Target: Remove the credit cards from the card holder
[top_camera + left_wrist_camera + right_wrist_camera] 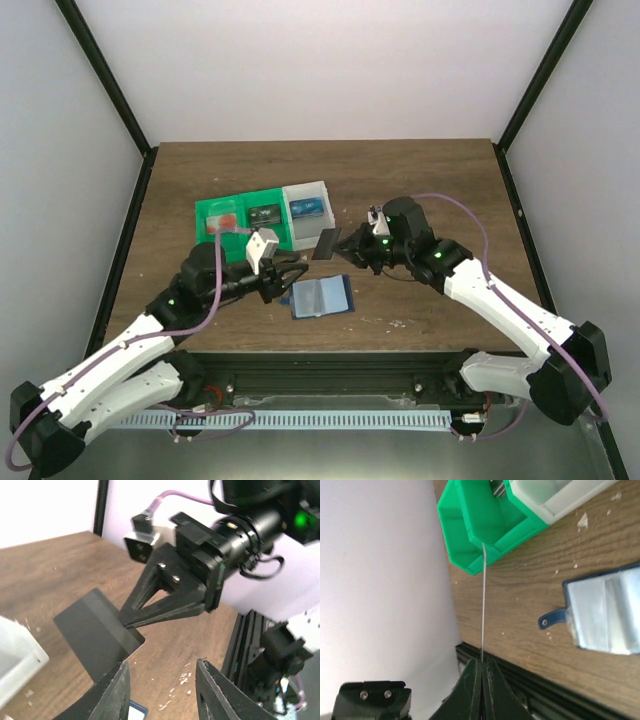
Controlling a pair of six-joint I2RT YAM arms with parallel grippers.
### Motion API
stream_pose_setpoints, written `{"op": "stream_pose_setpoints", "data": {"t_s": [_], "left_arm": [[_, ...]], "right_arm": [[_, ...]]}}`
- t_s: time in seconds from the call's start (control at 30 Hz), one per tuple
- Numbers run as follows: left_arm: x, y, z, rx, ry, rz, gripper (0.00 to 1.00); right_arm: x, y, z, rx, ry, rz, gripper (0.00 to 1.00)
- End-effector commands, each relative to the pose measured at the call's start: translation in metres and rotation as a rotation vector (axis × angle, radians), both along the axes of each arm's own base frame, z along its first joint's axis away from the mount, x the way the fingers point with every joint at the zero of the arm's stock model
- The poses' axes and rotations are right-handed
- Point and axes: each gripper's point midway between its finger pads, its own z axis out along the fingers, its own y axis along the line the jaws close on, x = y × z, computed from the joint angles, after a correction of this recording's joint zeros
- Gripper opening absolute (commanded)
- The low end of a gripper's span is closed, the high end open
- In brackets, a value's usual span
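The card holder lies open on the table, blue with clear pockets, and also shows in the right wrist view. A dark credit card hangs above the table between the arms. My right gripper is shut on its corner. That card appears edge-on as a thin line rising from my right gripper, and as a dark sheet in the left wrist view. Just beside it, my left gripper stands open with nothing between its fingers.
A green-and-white tray stands behind the card holder, with a red-and-white card, a dark card and a blue card in its compartments. Its white end is close to the held card. White crumbs dot the wood.
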Motion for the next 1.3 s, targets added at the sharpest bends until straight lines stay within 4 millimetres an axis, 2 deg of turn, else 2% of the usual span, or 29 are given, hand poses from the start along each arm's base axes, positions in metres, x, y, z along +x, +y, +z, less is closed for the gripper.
{"op": "stream_pose_setpoints", "data": {"t_s": [0.0,0.17,0.53,0.7,0.93,1.13,1.27], "left_arm": [[-0.008,-0.002,0.010,0.123,-0.278,-0.063,0.38],[-0.005,0.000,0.002,0.220,-0.364,-0.071,0.40],[0.009,0.001,-0.014,0.360,-0.505,-0.074,0.41],[0.007,0.005,-0.012,0.377,-0.583,-0.068,0.41],[-0.008,0.002,-0.015,0.385,-0.674,-0.156,0.43],[-0.001,0.002,-0.025,0.431,-0.687,-0.149,0.43],[0.006,0.002,-0.024,0.449,-0.694,-0.122,0.38]], "right_arm": [[-0.007,0.010,0.028,0.178,0.151,-0.019,0.00],[-0.015,0.016,0.040,0.276,0.218,0.011,0.00],[-0.026,0.021,0.038,0.313,0.248,0.084,0.00],[-0.029,0.022,0.037,0.317,0.257,0.109,0.00],[-0.030,0.025,0.038,0.329,0.269,0.126,0.00],[-0.031,0.028,0.043,0.345,0.267,0.144,0.00],[-0.031,0.029,0.043,0.353,0.270,0.154,0.00]]}}
